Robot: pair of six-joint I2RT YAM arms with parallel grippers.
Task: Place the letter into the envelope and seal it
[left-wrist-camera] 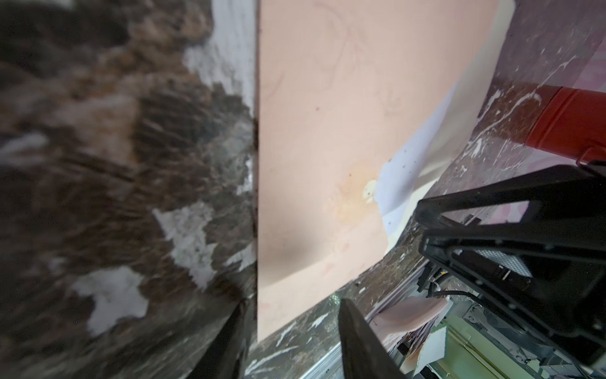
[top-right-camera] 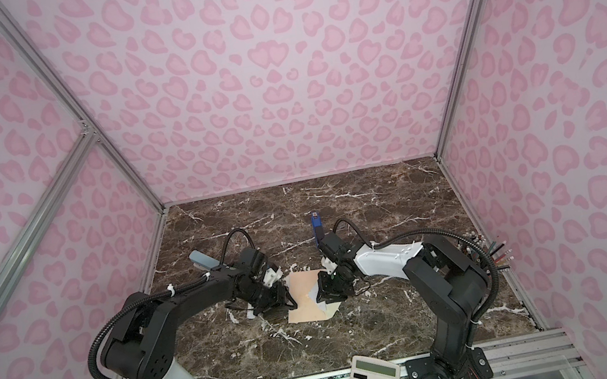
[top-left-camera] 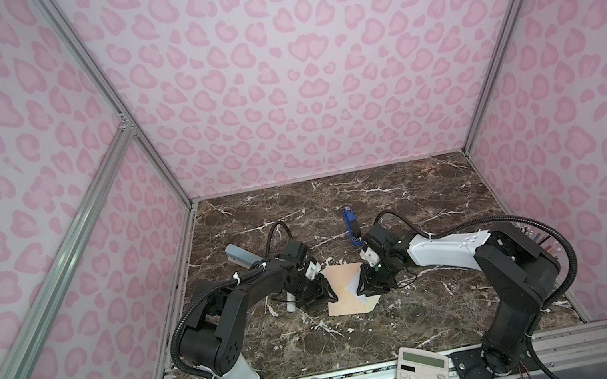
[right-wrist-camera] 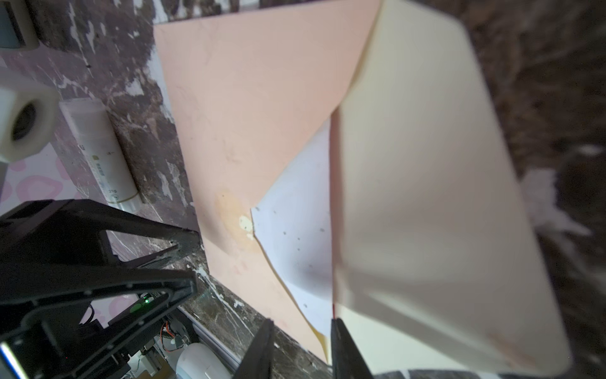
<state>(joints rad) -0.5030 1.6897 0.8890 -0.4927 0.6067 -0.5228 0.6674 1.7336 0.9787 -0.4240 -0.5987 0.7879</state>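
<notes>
While the envelope (top-left-camera: 347,290) lay flat on the table (top-left-camera: 401,203), the left gripper (top-left-camera: 325,288) sat low at its left edge, jaws partly open astride a corner, clamping nothing. The right gripper (right-wrist-camera: 301,320) stood at the envelope's right side, jaws a narrow gap apart with nothing pinched, the cream flap (right-wrist-camera: 426,197) raised beside it. Inside the envelope's mouth the letter (right-wrist-camera: 300,236) showed as a pale sheet, with a thin red edge at the flap's fold.

Left pincer (top-left-camera: 328,290), right pincer (top-left-camera: 362,287): jaws apart
</notes>
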